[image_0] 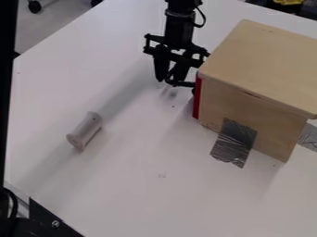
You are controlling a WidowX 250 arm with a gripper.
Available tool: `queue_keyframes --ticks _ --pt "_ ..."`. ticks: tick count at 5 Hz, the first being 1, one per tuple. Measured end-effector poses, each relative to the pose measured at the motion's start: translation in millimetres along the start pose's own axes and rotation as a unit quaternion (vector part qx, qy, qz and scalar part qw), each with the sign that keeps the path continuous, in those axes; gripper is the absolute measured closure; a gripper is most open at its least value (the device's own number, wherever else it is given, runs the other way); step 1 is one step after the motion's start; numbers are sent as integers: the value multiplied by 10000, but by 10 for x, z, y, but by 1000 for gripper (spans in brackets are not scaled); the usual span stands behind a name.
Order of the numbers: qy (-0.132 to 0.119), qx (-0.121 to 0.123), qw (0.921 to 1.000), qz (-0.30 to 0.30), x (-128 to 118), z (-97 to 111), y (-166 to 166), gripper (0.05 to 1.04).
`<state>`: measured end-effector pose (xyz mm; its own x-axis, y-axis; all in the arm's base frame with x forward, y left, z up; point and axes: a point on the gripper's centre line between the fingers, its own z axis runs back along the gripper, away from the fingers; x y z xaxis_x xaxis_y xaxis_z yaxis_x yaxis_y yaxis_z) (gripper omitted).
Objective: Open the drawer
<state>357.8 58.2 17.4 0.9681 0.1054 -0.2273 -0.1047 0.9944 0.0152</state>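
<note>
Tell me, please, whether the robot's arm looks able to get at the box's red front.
Probably yes: the gripper hangs close beside the red front of the wooden box, with no loose object blocking the way, though that front's face is turned away from the camera.

Passable across the white table [142, 199], between the pale spool [85, 130], lying at left, and the wooden box [266, 65] (silver tape [234, 143] running down its side); blocked on the view's right by its bulk.

On my feed, a white worktop [142, 199] carries a wooden box [260, 69], grey tape [234, 142] at its base, and a pale spool [86, 128] lying sideways.
</note>
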Motion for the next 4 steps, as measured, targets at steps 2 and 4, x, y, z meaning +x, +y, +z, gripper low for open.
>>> queue_keyframes --ticks 2,4 --pt "72 -40 9999 123 -1 -19 141 948" --pt "102 -91 9992 364 2 -51 417 954"
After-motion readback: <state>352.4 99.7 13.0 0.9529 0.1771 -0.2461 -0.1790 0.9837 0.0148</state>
